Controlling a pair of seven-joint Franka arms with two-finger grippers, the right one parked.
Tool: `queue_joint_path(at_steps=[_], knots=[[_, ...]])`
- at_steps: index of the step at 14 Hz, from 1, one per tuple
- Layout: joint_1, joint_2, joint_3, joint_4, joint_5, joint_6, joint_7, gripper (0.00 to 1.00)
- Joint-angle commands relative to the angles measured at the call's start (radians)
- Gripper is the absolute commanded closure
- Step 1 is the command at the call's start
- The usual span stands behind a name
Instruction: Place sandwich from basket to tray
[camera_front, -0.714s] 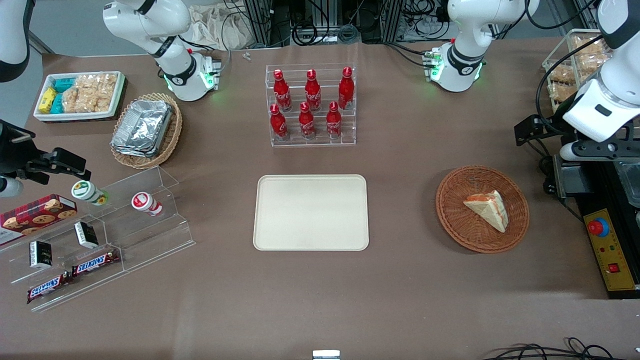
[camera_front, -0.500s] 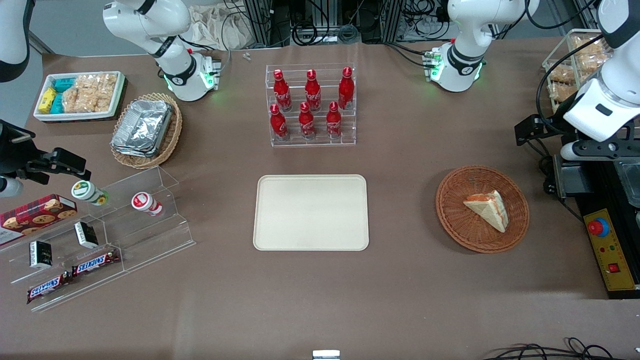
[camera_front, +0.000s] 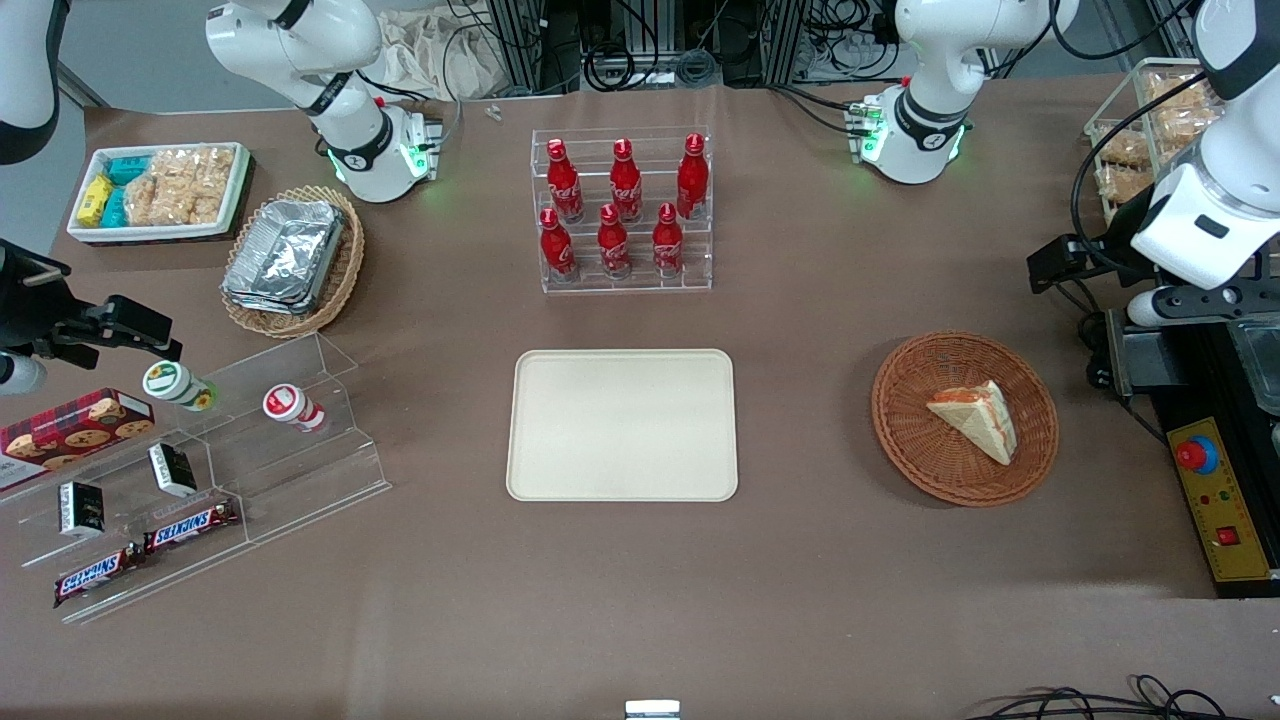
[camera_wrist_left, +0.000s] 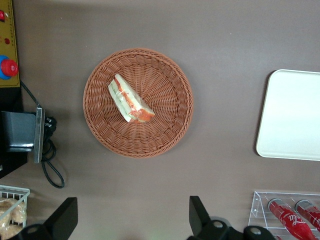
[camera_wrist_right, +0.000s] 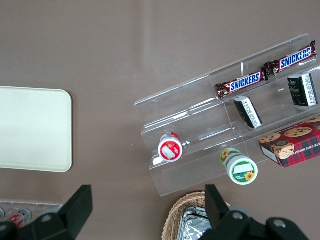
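Observation:
The sandwich (camera_front: 975, 418), a pale wedge with red and green filling (camera_wrist_left: 130, 100), lies in the round reddish-brown basket (camera_front: 900, 430). In the left wrist view the basket (camera_wrist_left: 170, 135) is seen from high above. My gripper (camera_wrist_left: 131, 217) hangs open well above bare table beside the basket, farther from the front camera than it, with nothing between its fingers (camera_wrist_left: 197, 215). The arm's wrist (camera_front: 1195, 235) is over the working arm's end of the table. The cream tray (camera_front: 622, 424) lies flat mid-table with nothing on it, and its edge (camera_wrist_left: 292, 115) shows in the wrist view.
A clear rack of red bottles (camera_front: 622, 210) stands farther from the front camera than the tray. A black and yellow control box (camera_front: 1215, 495) and a grey block with cables (camera_front: 1135, 360) sit beside the basket. A clear snack shelf (camera_front: 200, 470) lies toward the parked arm's end.
The left arm's wrist has stayed in place. The sandwich, basket and tray have not moved.

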Motion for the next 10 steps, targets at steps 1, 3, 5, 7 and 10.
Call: queue_joint_path(at_steps=[1, 3, 5, 7, 10], knots=[[-0.008, 0.007, 0.004, 0.003, -0.002, -0.028, -0.119, 0.0], [-0.007, 0.008, 0.006, -0.025, -0.002, -0.022, -0.19, 0.0], [0.001, 0.004, 0.016, -0.073, 0.006, -0.002, -0.191, 0.0], [0.004, 0.002, 0.055, -0.138, 0.005, 0.072, -0.203, 0.0], [0.006, 0.007, 0.076, -0.224, 0.005, 0.172, -0.233, 0.0]])
